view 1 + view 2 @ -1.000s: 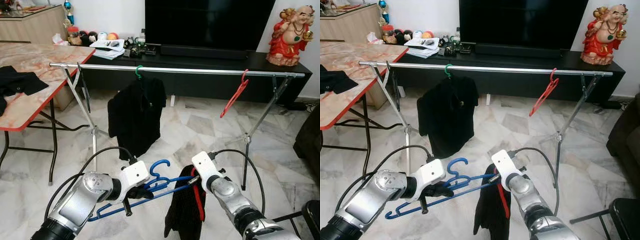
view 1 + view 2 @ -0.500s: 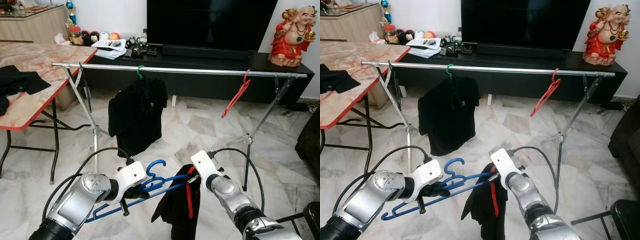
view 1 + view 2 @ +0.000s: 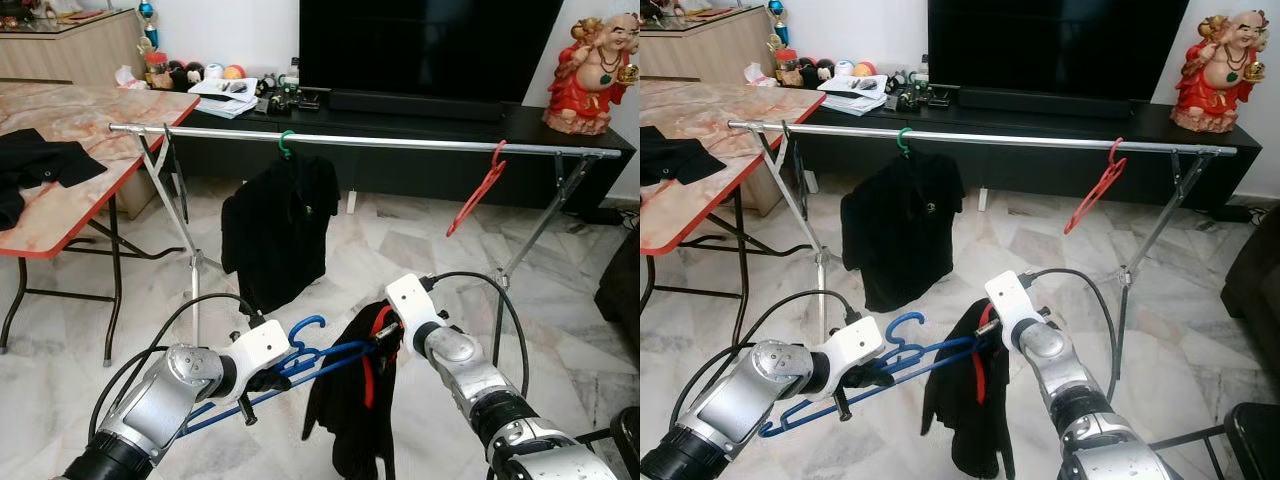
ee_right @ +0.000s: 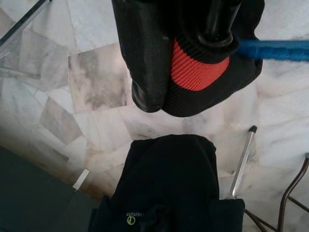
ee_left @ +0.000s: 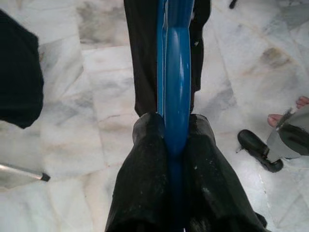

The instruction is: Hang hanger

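Marble floor (image 3: 400,250) is lying open under the rail (image 3: 400,143). Left end effector (image 3: 268,380) is clenching a blue hanger (image 3: 310,360) below the rail; right end effector (image 3: 385,338) is gripping the black garment (image 3: 350,410).

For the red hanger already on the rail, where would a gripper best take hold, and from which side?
Probably its lower straight bar, approached from the robot's side. The red hanger hangs by its hook on the rail and tilts edge-on, so its thin frame would likely fit between two fingers, with open floor below it.
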Available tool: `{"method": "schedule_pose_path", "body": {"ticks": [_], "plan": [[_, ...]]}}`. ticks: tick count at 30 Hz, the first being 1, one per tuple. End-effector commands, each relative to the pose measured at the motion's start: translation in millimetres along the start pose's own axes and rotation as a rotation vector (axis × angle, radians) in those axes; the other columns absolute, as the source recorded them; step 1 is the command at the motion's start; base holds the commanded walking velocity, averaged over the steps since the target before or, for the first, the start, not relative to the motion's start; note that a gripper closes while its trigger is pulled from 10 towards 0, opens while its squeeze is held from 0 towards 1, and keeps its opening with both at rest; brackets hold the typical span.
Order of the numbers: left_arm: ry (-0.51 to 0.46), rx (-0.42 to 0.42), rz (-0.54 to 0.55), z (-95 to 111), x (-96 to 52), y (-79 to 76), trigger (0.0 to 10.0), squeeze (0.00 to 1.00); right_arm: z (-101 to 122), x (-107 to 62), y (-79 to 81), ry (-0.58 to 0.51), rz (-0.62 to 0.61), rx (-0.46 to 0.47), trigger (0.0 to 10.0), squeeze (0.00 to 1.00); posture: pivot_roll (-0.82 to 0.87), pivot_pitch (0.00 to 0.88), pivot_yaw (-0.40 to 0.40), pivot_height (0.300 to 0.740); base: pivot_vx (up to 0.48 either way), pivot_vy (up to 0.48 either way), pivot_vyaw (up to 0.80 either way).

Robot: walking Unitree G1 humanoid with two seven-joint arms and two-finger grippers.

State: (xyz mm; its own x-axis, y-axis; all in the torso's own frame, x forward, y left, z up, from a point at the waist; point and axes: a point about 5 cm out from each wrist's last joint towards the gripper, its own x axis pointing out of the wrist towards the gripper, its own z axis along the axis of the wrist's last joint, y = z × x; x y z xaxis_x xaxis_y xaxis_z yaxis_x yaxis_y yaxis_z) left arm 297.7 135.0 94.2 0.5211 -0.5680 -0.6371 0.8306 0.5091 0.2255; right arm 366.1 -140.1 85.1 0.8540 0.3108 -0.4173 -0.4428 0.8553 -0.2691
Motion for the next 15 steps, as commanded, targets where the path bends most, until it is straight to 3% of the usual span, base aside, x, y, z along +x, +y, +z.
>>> {"method": "schedule_pose_path", "body": {"ticks": [1,11,15], "plan": [[-0.006,0.038,0.031,6,-0.2,4.8,10.0,0.00,10,0.0,-3.2,-0.035,-0.007,-0.003,10.0,0.00,0.16,0.000,-0.049,0.740,0.000,0.000,0.00],[-0.079,0.021,0.011,15,0.3,4.5,10.0,0.00,25,0.2,5.4,-0.116,0.082,-0.035,10.0,0.00,0.16,0.000,-0.051,0.740,0.000,0.000,0.00],[-0.115,0.009,0.122,23,1.7,16.5,10.0,0.00,29,-0.1,3.4,-0.112,0.074,-0.027,10.0,0.00,0.15,0.000,-0.051,0.740,0.000,0.000,0.00]]}}
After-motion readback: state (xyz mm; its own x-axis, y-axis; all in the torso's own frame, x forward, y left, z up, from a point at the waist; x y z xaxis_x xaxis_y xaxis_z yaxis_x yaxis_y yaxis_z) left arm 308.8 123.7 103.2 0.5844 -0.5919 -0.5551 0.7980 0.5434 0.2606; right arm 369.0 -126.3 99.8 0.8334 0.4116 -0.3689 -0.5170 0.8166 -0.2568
